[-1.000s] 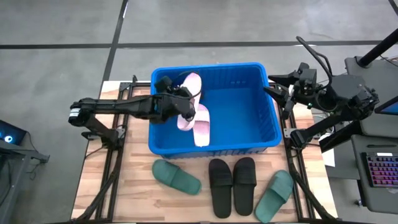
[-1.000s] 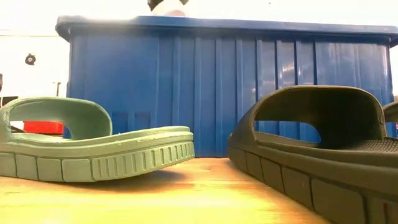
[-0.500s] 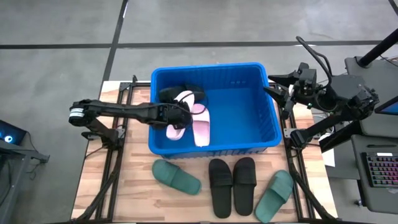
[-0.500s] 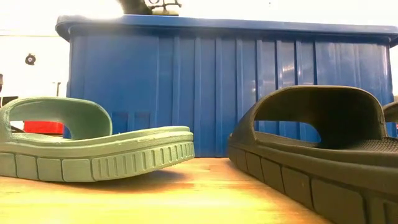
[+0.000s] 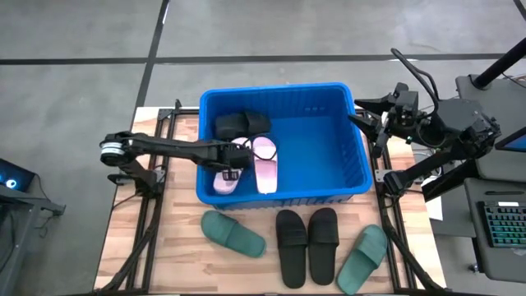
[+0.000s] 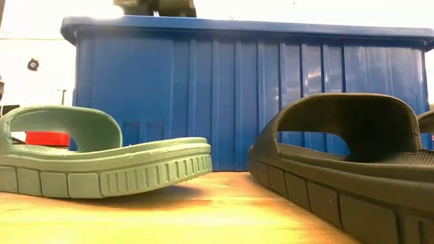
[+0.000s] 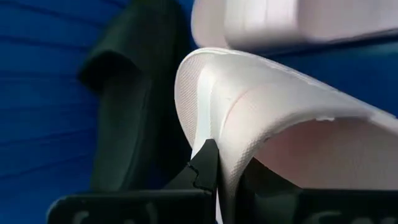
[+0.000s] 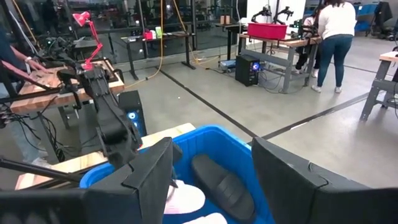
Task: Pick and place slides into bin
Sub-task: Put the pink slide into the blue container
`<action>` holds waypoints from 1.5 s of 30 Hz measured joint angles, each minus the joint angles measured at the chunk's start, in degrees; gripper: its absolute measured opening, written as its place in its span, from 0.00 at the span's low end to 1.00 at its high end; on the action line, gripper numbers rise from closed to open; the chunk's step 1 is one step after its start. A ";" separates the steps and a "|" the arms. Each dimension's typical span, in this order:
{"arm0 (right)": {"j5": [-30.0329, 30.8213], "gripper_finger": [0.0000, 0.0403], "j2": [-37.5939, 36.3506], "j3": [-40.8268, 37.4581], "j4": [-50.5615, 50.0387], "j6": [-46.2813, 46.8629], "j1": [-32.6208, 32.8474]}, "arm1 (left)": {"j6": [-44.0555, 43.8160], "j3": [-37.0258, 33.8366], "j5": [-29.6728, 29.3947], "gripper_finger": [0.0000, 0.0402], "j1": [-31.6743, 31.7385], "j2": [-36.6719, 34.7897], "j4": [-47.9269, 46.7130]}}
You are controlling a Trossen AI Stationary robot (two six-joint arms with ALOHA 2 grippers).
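High view: the left hand reaches over the left wall of the large bright blue ribbed plastic bin on the wooden table, its fingers pressed together on the strap of a pale pink rubber slide sandal that sits low in the bin's near left part. A second pale pink rubber slide lies just to its right on the bin floor, and a black rubber slide lies at the bin's far left corner. The left wrist view shows both dark fingers of that hand pinching the pink strap, with the black slide close beside it against the blue wall.

On the table near the bin's front wall, four slides lie in a row: a dark green rubber slide at the left, a pair of black rubber slides side by side in the middle, and another dark green rubber slide at the right, angled. The low view sets the left green slide and one black slide in front of the bin's ribbed wall.

The right hand waits beyond the bin's right rim, fingers spread apart and holding nothing. Its wrist view looks across the bin to a workshop floor, where a person stands at a bench.
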 joint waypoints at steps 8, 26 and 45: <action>0.02 0.52 0.00 0.00 0.00 0.00 -0.02 | -9.42 2.56 -1.08 0.00 1.05 7.33 -3.80; 0.00 0.52 0.00 0.00 0.00 0.02 -0.02 | -15.86 4.96 -1.43 0.00 1.86 14.37 -4.89; -0.02 0.52 0.00 0.00 0.00 0.01 -0.02 | -15.41 5.08 14.37 0.33 5.89 14.06 -4.43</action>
